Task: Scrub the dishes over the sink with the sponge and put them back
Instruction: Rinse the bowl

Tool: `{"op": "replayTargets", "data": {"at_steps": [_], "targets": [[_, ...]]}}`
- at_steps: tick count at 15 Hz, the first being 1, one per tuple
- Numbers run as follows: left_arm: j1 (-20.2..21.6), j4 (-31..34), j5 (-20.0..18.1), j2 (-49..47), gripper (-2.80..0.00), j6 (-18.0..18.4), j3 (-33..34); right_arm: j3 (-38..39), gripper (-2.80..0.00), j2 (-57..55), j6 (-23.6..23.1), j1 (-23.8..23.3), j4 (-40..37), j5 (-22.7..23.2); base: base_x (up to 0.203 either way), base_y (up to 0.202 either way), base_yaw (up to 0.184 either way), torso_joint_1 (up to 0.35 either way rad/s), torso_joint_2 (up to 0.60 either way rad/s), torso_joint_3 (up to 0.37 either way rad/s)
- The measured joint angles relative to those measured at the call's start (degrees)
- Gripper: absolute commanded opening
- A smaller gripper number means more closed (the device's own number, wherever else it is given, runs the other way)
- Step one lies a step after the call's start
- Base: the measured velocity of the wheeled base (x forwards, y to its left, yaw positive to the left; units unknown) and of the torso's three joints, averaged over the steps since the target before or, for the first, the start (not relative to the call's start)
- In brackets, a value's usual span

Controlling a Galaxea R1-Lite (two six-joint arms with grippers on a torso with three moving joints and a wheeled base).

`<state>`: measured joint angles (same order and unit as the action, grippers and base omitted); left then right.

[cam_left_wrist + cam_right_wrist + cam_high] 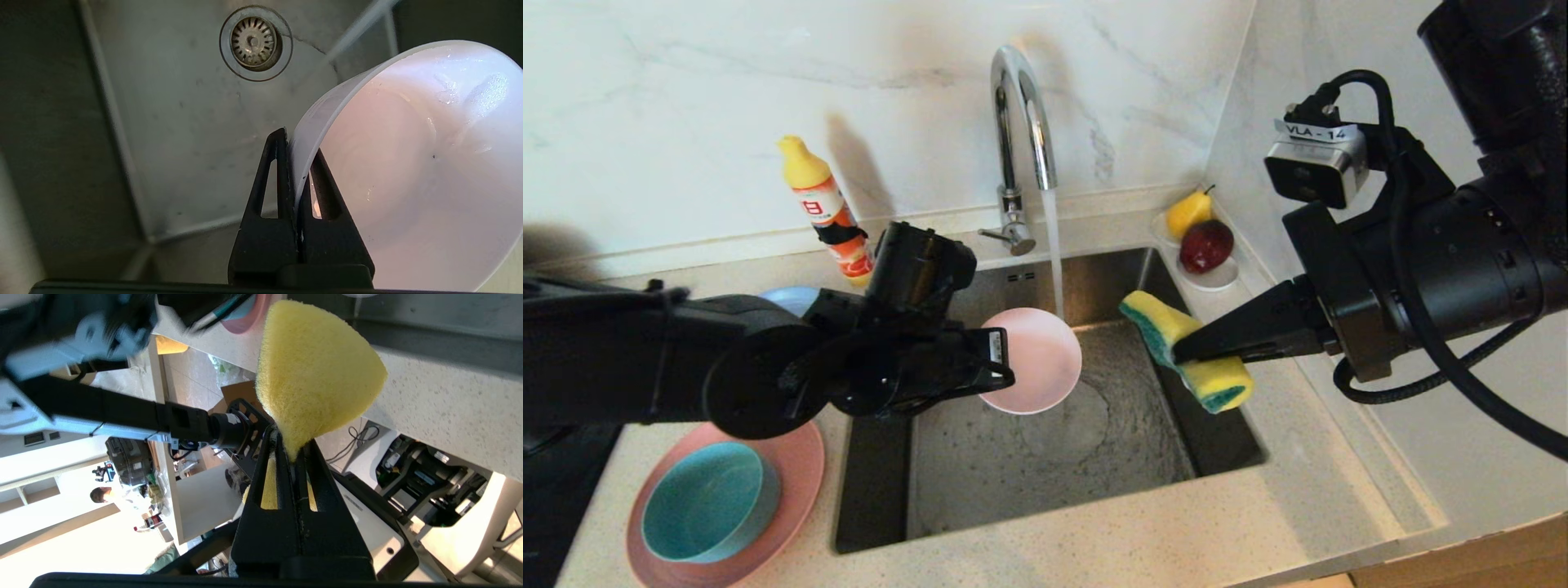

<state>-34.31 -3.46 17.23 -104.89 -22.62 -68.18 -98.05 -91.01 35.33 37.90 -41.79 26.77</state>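
My left gripper (1001,363) (298,145) is shut on the rim of the pale pink bowl (1041,359) (408,163), holding it tilted on edge over the sink (1054,457) (171,134), beside the running water. The bowl's inside is wet. To its right, my right gripper (1180,351) (292,439) is shut on the yellow-and-green sponge (1217,380) (314,367), squeezed at its waist, above the sink's right side and apart from the bowl. The teal bowl (707,502) sits on the pink plate (796,474) on the counter at left. The grey-blue plate (792,298) peeks out behind my left arm.
Water (1054,245) runs from the chrome tap (1021,98) into the sink; the drain (253,41) lies below the bowl. A detergent bottle (829,216) stands behind the left arm. A white saucer (1217,278) with a pear and an apple sits in the back right corner.
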Motion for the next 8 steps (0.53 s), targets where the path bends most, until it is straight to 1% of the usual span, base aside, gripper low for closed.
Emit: {"op": "replayTargets", "data": {"at_steps": [4,8], "targets": [[2.8,0.5,-0.1,-8.3,-2.80,-5.3,-8.4,2.0,-2.80,0.8,-0.9,-0.7,0.0,0.0,0.000,0.000,0.000,0.000,0.00,0.000],[4.6,0.5,-0.1,-12.8,-2.80,-7.2,-13.1,2.4,-2.80,1.1,-1.1,-1.2,0.0,0.0,0.000,0.000,0.000,0.000,0.00,0.000]]}}
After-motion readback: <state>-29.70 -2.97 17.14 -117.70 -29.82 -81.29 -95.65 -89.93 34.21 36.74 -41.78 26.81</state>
